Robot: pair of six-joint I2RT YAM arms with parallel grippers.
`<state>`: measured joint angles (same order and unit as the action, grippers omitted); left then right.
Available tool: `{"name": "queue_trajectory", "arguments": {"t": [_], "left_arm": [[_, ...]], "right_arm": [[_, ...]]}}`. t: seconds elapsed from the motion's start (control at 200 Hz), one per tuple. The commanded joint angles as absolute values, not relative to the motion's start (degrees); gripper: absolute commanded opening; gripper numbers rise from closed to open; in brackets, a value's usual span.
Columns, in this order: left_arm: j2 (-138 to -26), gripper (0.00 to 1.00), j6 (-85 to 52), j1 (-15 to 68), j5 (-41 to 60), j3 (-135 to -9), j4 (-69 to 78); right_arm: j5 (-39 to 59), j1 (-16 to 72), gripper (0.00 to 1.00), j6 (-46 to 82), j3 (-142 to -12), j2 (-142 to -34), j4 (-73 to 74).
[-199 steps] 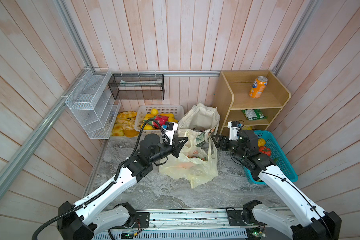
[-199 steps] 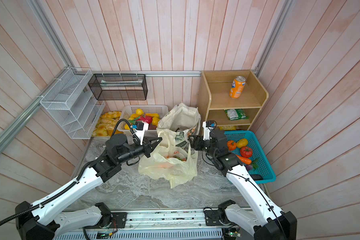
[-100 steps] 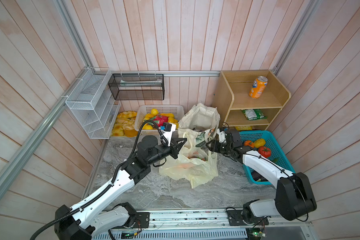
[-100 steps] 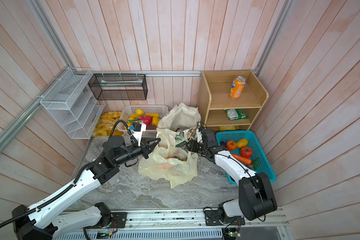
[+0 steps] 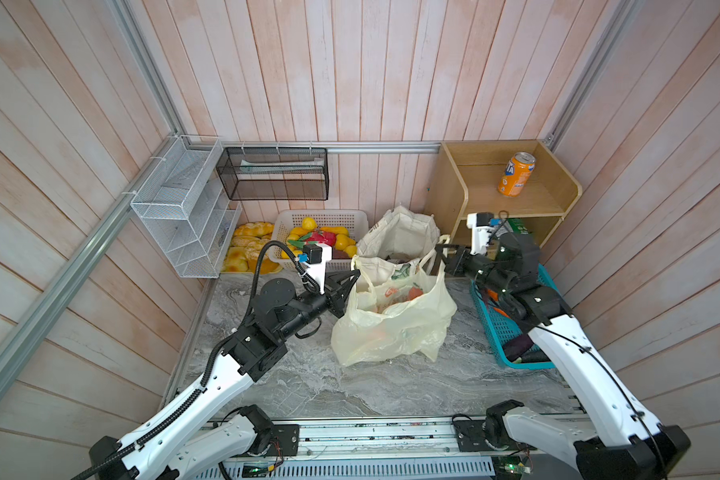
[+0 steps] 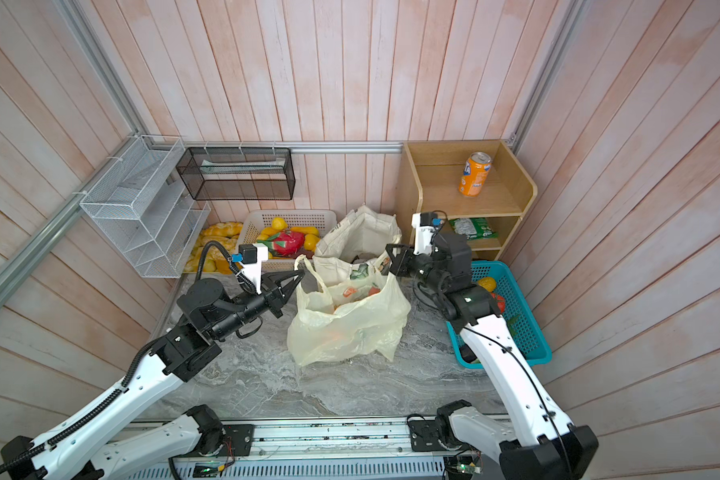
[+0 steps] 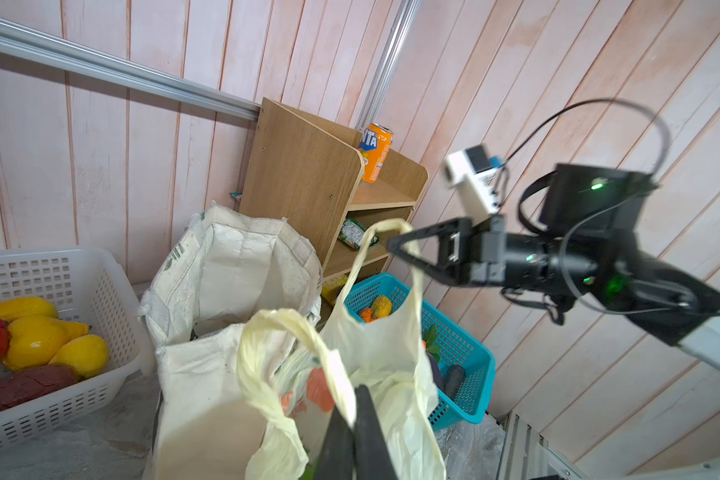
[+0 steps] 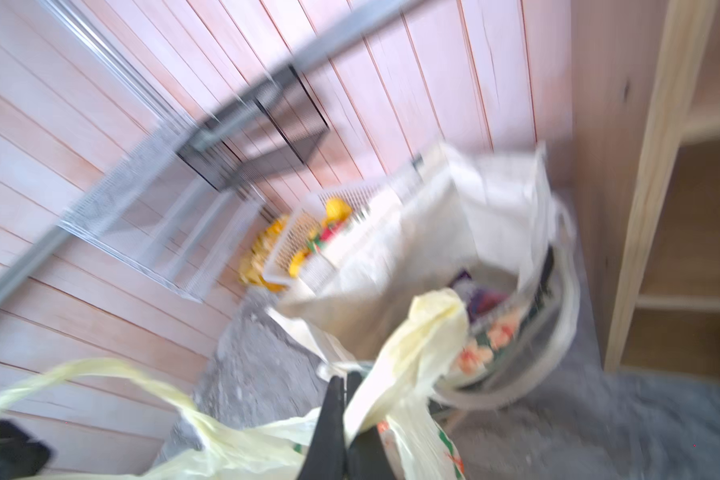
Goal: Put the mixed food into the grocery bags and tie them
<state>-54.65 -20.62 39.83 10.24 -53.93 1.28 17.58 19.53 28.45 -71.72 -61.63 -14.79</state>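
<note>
Marble table (image 5: 350, 390) lies bare before the plastic bag (image 5: 391, 332).

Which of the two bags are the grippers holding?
The pale-yellow plastic bag: the left gripper and the right gripper are each shut on one of its loop handles. The canvas tote behind it is in neither gripper.

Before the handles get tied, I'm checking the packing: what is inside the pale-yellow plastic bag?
Small orange-red items show at the mouth of the plastic bag, with an orange blur through its wall. Anything deeper is covered by crumpled film.
</note>
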Motion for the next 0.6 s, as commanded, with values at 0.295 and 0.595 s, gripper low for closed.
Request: {"name": "queue_trajectory", "arguments": {"t": [0.295,0.595], "left_arm": [[-57.0,0.0,-25.1,39.6,10.7,-46.4,7.7],[-58.7,0.0,-23.7,39.6,15.1,-49.2,9.0]], "right_arm": [[12.0,19.8,0.0,27.7,-45.9,-47.1,-8.0],[11.4,19.6,0.47,25.4,-51.5,-44.8,-20.5]]}}
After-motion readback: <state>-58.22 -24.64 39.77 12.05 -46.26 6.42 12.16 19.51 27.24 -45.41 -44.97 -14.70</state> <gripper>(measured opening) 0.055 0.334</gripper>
